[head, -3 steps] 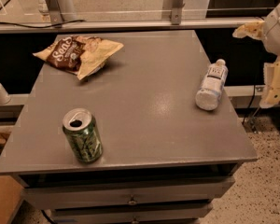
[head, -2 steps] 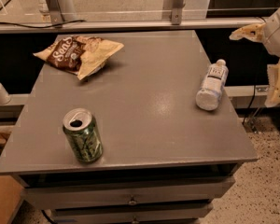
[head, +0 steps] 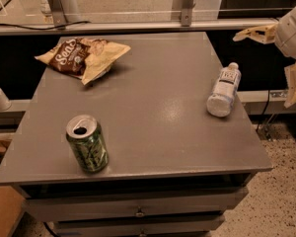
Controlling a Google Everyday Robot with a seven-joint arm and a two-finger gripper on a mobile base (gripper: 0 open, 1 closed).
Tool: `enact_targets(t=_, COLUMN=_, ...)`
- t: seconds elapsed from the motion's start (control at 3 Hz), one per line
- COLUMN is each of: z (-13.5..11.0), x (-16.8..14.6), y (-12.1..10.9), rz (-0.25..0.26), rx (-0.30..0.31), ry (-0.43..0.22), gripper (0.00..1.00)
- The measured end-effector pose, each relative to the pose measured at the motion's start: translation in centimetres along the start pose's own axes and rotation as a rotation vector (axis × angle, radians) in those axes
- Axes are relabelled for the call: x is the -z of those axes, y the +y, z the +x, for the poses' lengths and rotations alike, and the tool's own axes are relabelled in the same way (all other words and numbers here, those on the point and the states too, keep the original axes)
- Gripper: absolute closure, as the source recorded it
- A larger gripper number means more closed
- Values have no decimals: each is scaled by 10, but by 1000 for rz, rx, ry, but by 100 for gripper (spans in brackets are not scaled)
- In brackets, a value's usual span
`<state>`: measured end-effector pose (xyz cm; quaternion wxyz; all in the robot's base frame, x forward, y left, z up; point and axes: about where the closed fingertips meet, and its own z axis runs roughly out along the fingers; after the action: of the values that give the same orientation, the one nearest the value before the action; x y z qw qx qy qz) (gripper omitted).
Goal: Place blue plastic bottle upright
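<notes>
The blue plastic bottle (head: 224, 89) lies on its side near the right edge of the grey table (head: 158, 112), with its white cap pointing away from me and its base toward me. My gripper (head: 262, 69) hangs at the right edge of the view, beyond the table's right side and above the bottle's level. Its pale fingers (head: 254, 33) are spread wide apart, open and empty. It is not touching the bottle.
A green soda can (head: 87, 143) stands upright at the front left. A crumpled chip bag (head: 84, 55) lies at the back left. A metal rail (head: 138, 26) runs behind the table. Speckled floor (head: 281, 191) lies to the right.
The gripper's upper finger has shifted slightly left toward the table. The bottle, can and bag have not moved.
</notes>
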<state>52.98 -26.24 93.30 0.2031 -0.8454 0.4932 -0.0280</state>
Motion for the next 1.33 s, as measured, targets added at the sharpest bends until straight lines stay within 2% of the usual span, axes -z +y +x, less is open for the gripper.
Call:
enact_targets(t=0.33, z=0, x=-1, y=-2, rz=5, rx=37, ry=1, gripper=0)
enact_targets(t=0.67, z=-3, x=-1, y=-4, rz=-2, rx=88, ry=34, gripper=0)
enact_targets(t=1.33, z=-10, x=-18, y=-9, rz=-54, rx=358, ry=195, gripper=0)
